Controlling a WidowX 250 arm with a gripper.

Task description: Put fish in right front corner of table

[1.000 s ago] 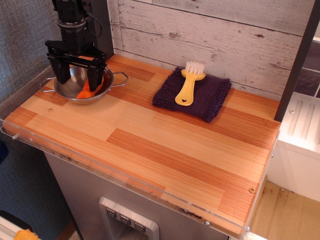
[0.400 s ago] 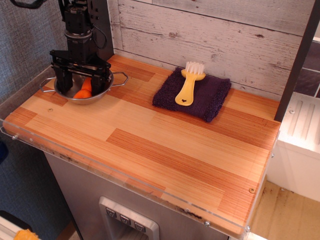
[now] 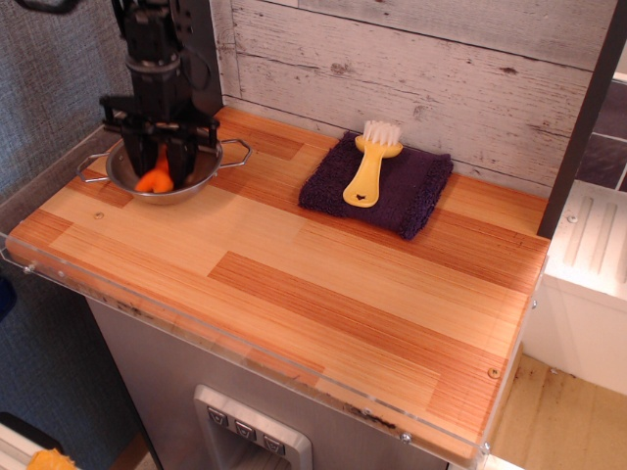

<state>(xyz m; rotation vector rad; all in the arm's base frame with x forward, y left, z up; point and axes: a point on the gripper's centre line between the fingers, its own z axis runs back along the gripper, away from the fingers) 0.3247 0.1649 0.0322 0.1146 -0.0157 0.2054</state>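
Observation:
The orange fish (image 3: 155, 179) lies between my gripper's fingers, inside the steel bowl (image 3: 204, 174) at the table's back left corner. My gripper (image 3: 164, 157) points straight down over the bowl and is shut on the fish's upper part. The fish's lower end is inside the bowl; I cannot tell whether it touches the bowl's bottom. The wooden table (image 3: 323, 284) stretches to the right, and its right front corner (image 3: 460, 416) is far from the gripper.
A dark purple cloth (image 3: 416, 191) lies at the back middle with a yellow brush (image 3: 368, 174) on top. A clear plastic rim (image 3: 245, 357) runs along the front edge. A white plank wall stands behind, and a dark post (image 3: 578, 127) stands at the right.
The gripper's fingers have gone from wide open around the fish in the bowl to shut on it. The fish is still in the bowl, now held between them.

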